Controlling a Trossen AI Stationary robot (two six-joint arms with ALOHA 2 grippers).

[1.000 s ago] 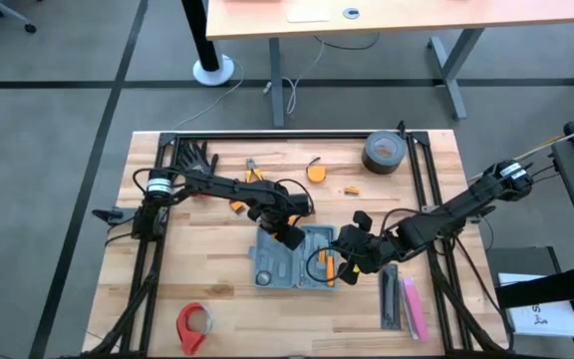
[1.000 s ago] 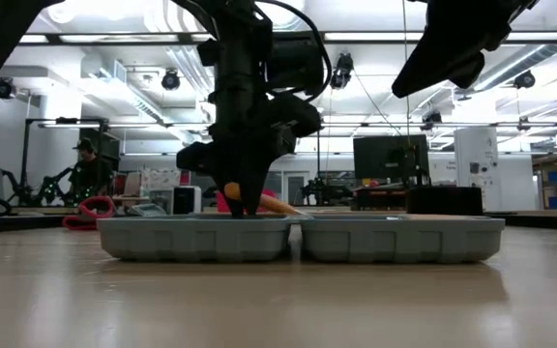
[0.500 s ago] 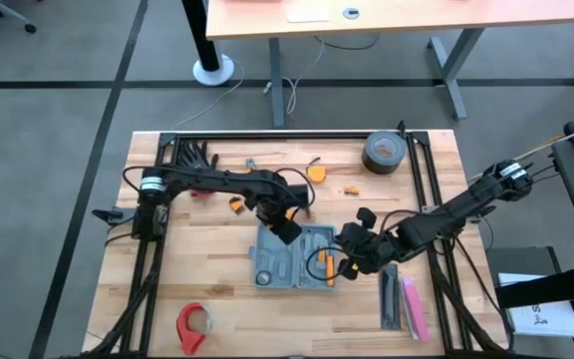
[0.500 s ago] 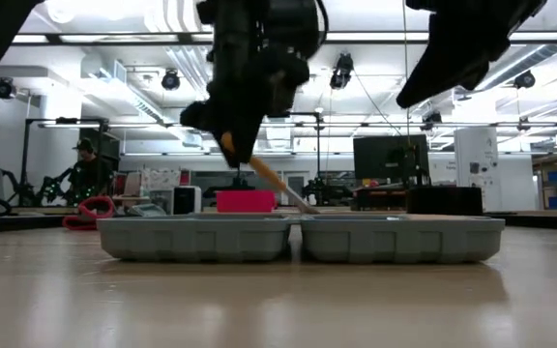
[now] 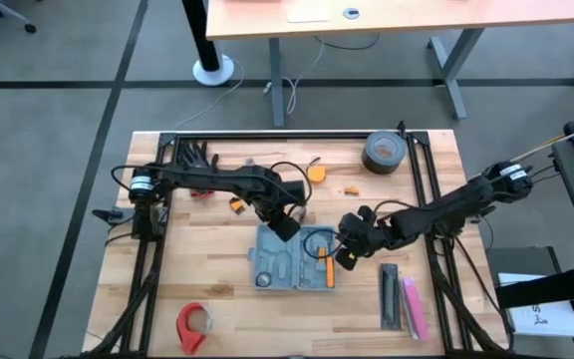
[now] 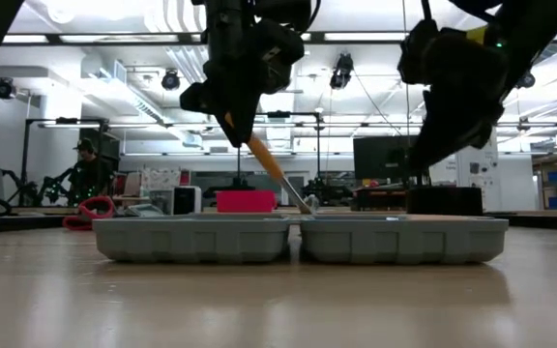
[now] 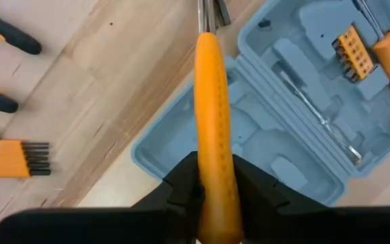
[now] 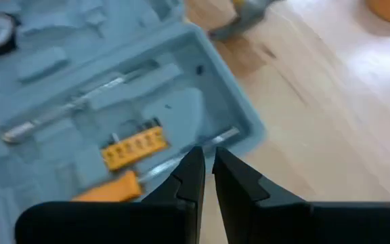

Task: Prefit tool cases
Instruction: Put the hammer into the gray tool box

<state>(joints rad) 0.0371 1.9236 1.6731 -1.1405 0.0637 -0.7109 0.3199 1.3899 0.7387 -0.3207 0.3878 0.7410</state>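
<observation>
The blue-grey tool case (image 5: 292,257) lies open, both halves flat on the table, and also shows in the low view (image 6: 298,239). My left gripper (image 5: 285,227) hangs over the case's far edge, shut on an orange-handled tool (image 7: 212,102). The tool's metal end (image 6: 303,205) slants down toward the case. My right gripper (image 5: 345,251) hovers at the case's right edge, its fingers (image 8: 193,173) close together with only a slit between them, touching nothing. An orange bit holder (image 8: 135,146) and an orange-handled screwdriver (image 8: 107,190) lie in the tray. My left gripper pinches the tool's orange handle (image 7: 213,177) between its two fingers, coming from above. The handle runs lengthwise out past the fingertips. The tool is lifted and tilted, its metal end (image 7: 208,15) lowest, just above the case's rim; whether it touches the rim I cannot tell.
A grey tape roll (image 5: 381,152) sits at the far right and a red tape dispenser (image 5: 193,324) at the near left. Black and pink bars (image 5: 399,299) lie right of the case. Hex keys (image 7: 12,152) and orange-handled tools (image 5: 237,204) lie beyond it. Black rails (image 5: 422,170) edge the table.
My left gripper has risen out of the case's left half, lifting the orange-handled tool clear of the tray. The tool now slants with its metal end down. My right gripper has moved from the case's right edge a little toward the far edge, and sits lower in the low view.
</observation>
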